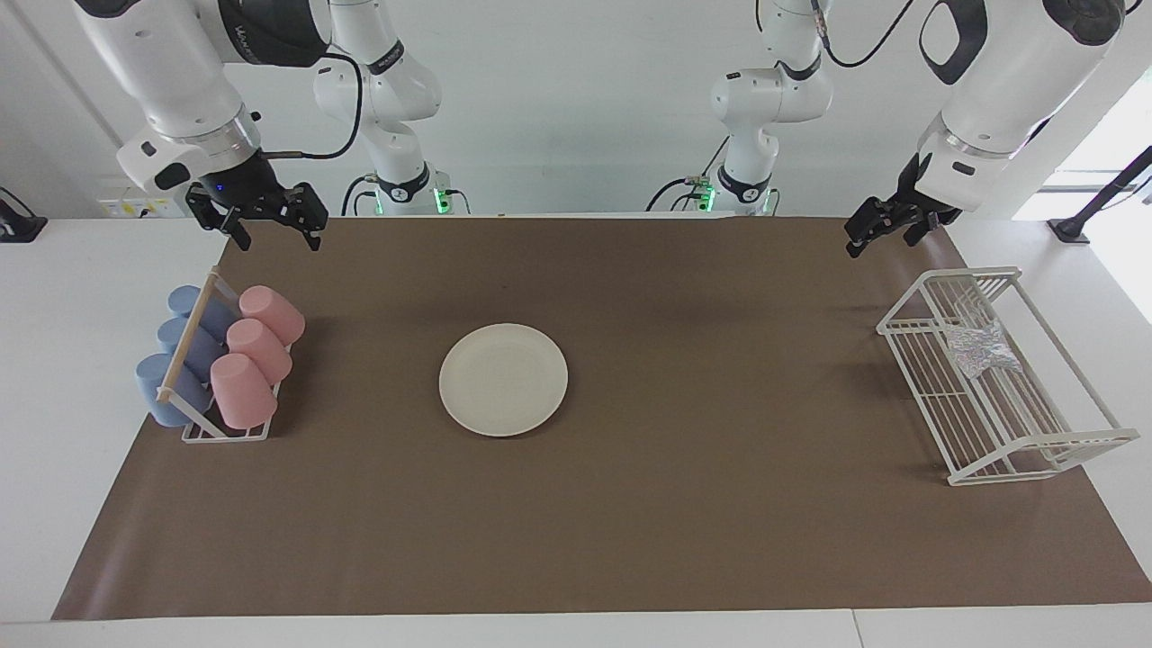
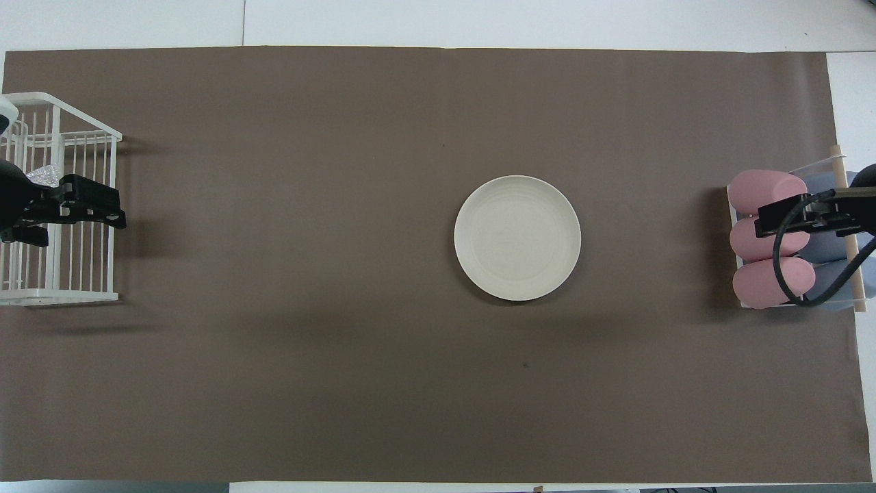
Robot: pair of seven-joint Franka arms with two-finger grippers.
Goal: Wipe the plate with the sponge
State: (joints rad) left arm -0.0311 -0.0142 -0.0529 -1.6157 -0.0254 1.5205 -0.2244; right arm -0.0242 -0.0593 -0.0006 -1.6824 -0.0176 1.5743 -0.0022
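Note:
The cream-white plate [image 1: 503, 379] [image 2: 517, 237] lies flat on the brown mat near the table's middle, with nothing on it. The silvery glittery sponge [image 1: 983, 352] [image 2: 41, 177] rests inside the white wire basket [image 1: 918, 315] [image 2: 82, 140] at the left arm's end; in the overhead view the left arm hides most of it. My left gripper [image 1: 880, 245] [image 2: 118, 212] hangs open and empty in the air over the basket's robot-side end. My right gripper [image 1: 277, 241] [image 2: 763, 222] hangs open and empty over the cup rack. Neither touches anything.
A small white rack [image 1: 225, 435] with a wooden bar holds three pink cups [image 1: 256, 351] [image 2: 766, 236] and three blue cups [image 1: 175, 355] lying on their sides at the right arm's end. The brown mat [image 1: 630, 522] covers most of the white table.

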